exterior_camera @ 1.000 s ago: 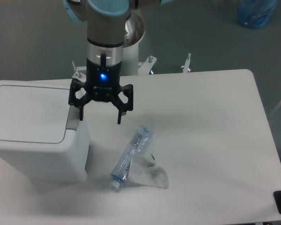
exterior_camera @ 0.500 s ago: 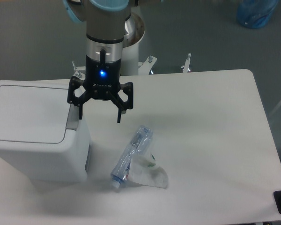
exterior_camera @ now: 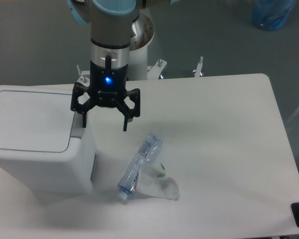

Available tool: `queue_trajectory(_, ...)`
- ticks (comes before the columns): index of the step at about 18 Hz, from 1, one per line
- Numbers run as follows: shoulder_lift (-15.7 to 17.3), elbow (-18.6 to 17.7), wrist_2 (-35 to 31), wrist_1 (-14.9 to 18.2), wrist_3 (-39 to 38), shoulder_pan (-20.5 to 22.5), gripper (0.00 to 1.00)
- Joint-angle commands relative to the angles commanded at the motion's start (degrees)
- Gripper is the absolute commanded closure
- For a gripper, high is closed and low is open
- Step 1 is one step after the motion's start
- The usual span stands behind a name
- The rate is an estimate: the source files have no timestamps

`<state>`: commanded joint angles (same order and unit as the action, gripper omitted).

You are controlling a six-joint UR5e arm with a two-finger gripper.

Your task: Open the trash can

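Observation:
The white boxy trash can [exterior_camera: 40, 159] stands at the table's left, its flat lid [exterior_camera: 30, 119] down. Its grey push tab [exterior_camera: 77, 127] sits on the right edge of the top. My gripper [exterior_camera: 104, 125] hangs open right there, pointing down. Its left finger [exterior_camera: 83, 119] is over the tab, and I cannot tell whether it touches. Its right finger [exterior_camera: 124, 123] hangs over the table beside the can.
A crushed clear plastic bottle [exterior_camera: 139, 166] lies on the white table [exterior_camera: 224, 149] just right of the can, with a crumpled clear piece [exterior_camera: 162, 186] beside it. The arm's white base [exterior_camera: 139, 55] stands behind the table.
The gripper has barely moved, staying open. The lid and the bottle have not moved.

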<state>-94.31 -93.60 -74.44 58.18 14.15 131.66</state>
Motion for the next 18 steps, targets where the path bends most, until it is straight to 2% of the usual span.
queue_trajectory(14, -0.4, -0.3, 0.0, -0.1, 0.0, 0.0, 0.0)
queue_trajectory(18, -0.2, 2.4, -0.3, -0.2, 0.1, 0.3, 0.0)
